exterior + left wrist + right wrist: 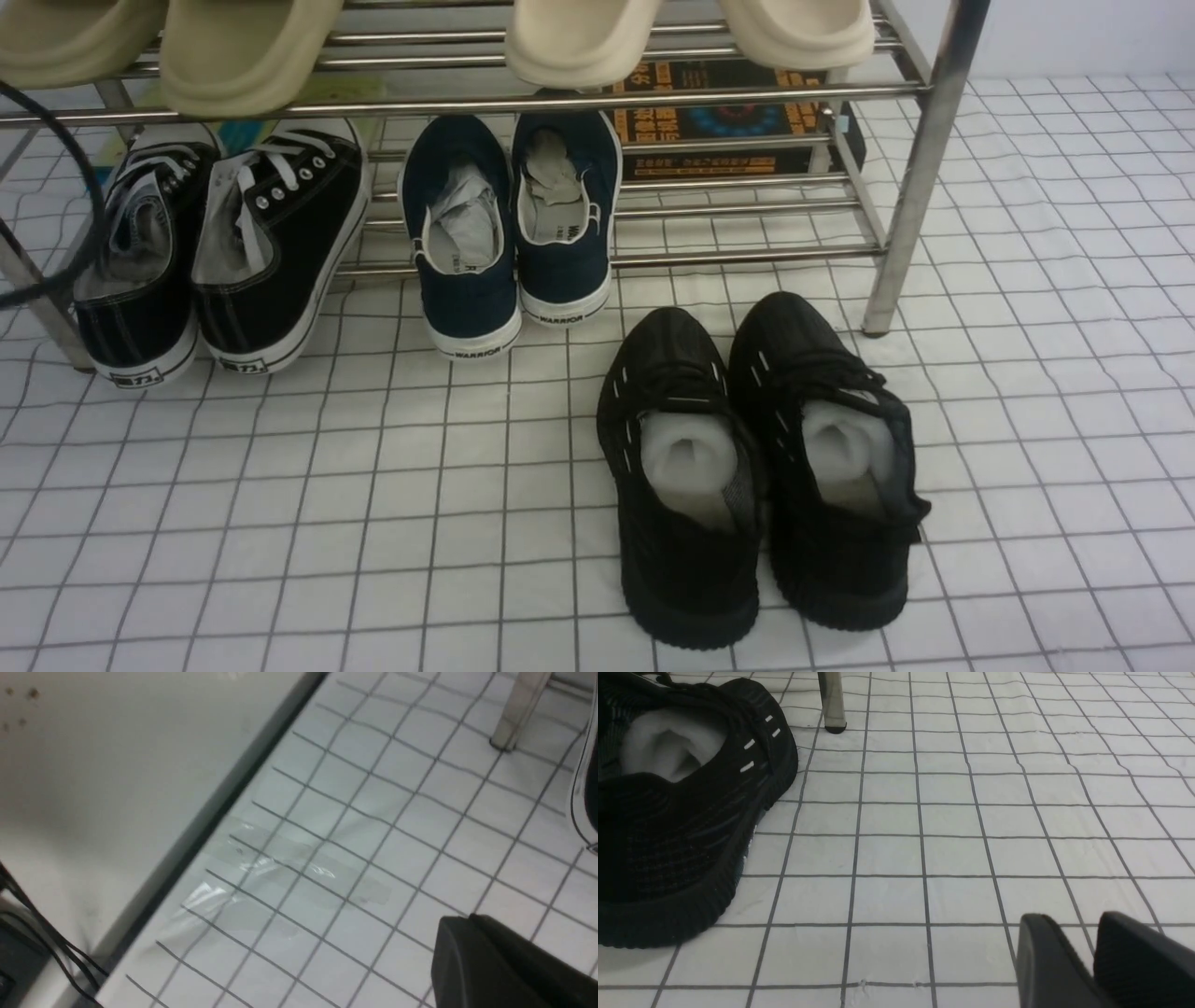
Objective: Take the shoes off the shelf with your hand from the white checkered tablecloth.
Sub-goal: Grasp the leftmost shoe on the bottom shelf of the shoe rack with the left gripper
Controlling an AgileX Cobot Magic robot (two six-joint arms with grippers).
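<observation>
The shoes, black canvas lace-ups with white laces [280, 252], rest at the left of the shelf [920, 168]. Their toes lie on its lowest bars and their heels touch the white checkered tablecloth [373, 523]. Neither gripper shows in the front view. In the left wrist view my left gripper [467, 918] is shut and empty over bare cloth; a white sole edge [589, 765] shows beside it. In the right wrist view my right gripper [1071, 915] is slightly open and empty, low over the cloth.
Navy WARRIOR slip-ons [509, 243] lean on the shelf's middle. All-black knit sneakers [756, 467] stand on the cloth in front, also in the right wrist view [682, 826]. Beige slippers [579, 37] sit on the upper tier. A black cable [84, 187] hangs at left. The table edge [219, 807] runs near the left gripper.
</observation>
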